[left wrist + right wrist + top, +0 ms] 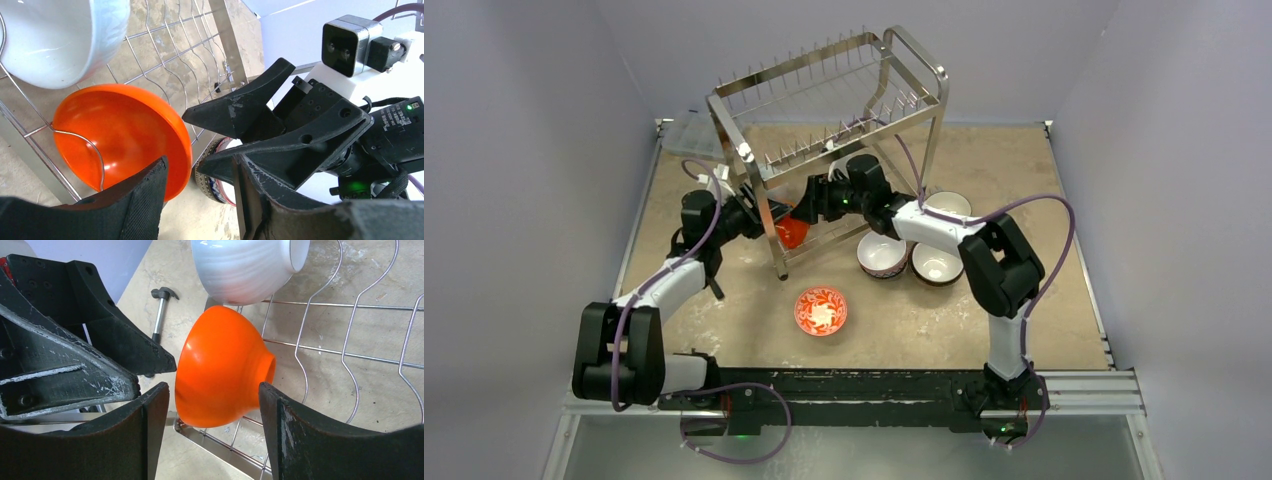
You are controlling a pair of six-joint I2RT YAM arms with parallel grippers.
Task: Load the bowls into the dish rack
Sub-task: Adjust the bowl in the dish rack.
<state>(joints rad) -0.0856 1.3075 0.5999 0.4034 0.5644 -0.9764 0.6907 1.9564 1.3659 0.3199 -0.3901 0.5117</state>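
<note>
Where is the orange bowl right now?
The orange bowl sits just left of centre in the top view, on the lower tier of the dish rack, tipped on edge beside the white bowl and straddled by the right gripper.

Robotics lab cell: plain pale walls [519,150] on three sides of table [904,325]; cabled left arm [664,285] and right arm [999,270] on black rail [854,385] at table's near edge

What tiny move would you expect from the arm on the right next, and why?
Probably close the right gripper gently on the orange bowl: its fingers straddle the bowl without clamping it, and the bowl stands on edge in the dish rack beside a white bowl.
</note>
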